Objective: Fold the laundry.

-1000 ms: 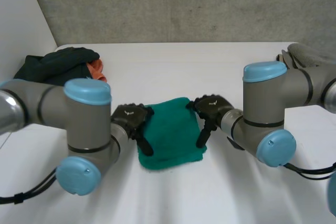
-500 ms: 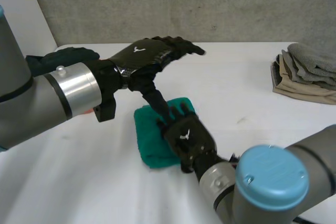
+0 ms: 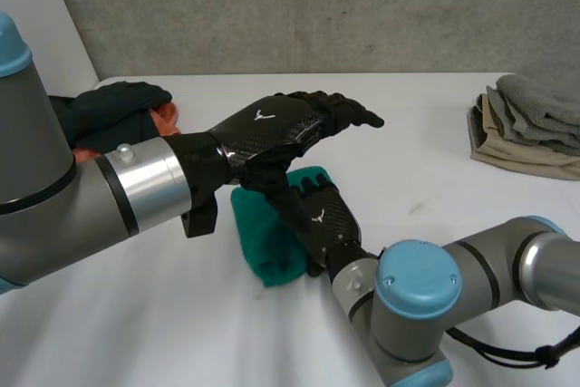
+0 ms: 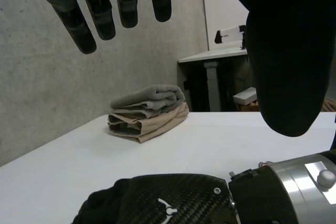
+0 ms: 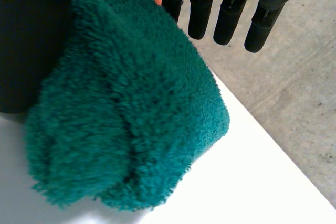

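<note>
Locate towel (image 3: 263,251) in the middle of the tabletop (image 3: 426,160), toward the front edge, already doubled into a thick pad. Note right hand (image 3: 319,219) laid palm down on the towel's right half. Note left hand (image 3: 281,126) in the air above both, touching neither.

Hand states. Left: fingers (image 4: 100,17) straight and spread, nothing held, so open. Right: fingers (image 5: 231,11) straight, stopping just short of the towel's far edge, cloth under the palm. Thumb and fingers pinching the cloth, so closing to grip, not resting.

Step in hand, by judgement: picking up the folded towel.
- Pinch the towel between the right thumb and fingers.
- Keep the grip firm to avoid dragging the layers out of square.
- Keep the left hand clear while lifting with the right.
- Check that all layers are held before lifting.

View differences.
- From head view: whole layout, with dark pile (image 3: 113,106) at the far left corner and folded stack (image 3: 526,129) at the right edge.
- From left wrist view: stack side-on, grey layers over tan, and the back of the right hand below.
- From right wrist view: towel's fold close up, rounded and bulging rather than crisp, which is hard to judge from above.
</note>
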{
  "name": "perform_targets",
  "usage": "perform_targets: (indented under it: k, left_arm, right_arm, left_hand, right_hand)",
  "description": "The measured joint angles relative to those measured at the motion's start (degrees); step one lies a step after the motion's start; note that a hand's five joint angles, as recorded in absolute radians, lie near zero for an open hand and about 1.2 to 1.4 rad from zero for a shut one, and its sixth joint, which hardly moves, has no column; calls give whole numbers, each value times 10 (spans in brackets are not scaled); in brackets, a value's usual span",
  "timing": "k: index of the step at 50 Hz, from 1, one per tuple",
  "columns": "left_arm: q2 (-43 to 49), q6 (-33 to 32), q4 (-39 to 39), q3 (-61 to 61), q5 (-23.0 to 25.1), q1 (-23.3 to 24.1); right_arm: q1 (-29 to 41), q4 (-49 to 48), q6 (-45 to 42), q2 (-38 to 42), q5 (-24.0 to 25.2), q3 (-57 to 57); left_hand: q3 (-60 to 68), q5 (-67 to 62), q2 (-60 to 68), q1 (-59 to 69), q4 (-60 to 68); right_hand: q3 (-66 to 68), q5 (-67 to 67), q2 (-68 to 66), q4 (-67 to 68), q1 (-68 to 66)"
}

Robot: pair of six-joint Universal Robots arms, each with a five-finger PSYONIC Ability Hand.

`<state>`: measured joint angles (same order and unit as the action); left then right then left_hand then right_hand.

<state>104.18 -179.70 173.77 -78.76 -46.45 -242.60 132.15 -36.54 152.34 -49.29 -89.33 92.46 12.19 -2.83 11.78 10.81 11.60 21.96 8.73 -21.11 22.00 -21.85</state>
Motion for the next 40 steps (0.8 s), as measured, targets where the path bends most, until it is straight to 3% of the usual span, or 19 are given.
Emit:
perform_targets:
  k: [7,10,11,13,28,32,40]
  left_arm:
    - [-6,5,7,-1,-1,-6]
    - [-9,10,7,-1,-1,-9]
    - [-9,13,7,-1,-1,-10]
    - [-10,15,7,-1,-1,-11]
    - [-48,41,32,20,-18,-32]
    - [-58,62,50,30,-30,-38]
    - [-63,112,94,36,-46,-40]
  right_arm:
    - [-2,6,1,8,2,-32]
    - [-3,7,2,13,3,-48]
    - [-4,7,2,17,5,-58]
    - [-5,6,2,20,8,-69]
    - [-86,1,45,-25,15,-223]
    - [-136,5,63,-47,14,-258]
    - [-300,-15,117,-60,36,-330]
  left_hand:
    - [0,0,0,0,0]
    - [0,0,0,0,0]
    - [0,0,0,0,0]
    - [0,0,0,0,0]
    - [0,0,0,0,0]
    - [0,0,0,0,0]
    - [0,0,0,0,0]
  right_hand:
    - [49,71,-52,50,-51]
    - [235,232,-246,234,-237]
    - [374,378,-391,373,-358]
    - [439,436,-451,441,-372]
    - [448,445,-454,465,-372]
    - [448,450,-454,465,-372]
    - [448,452,-454,465,-372]
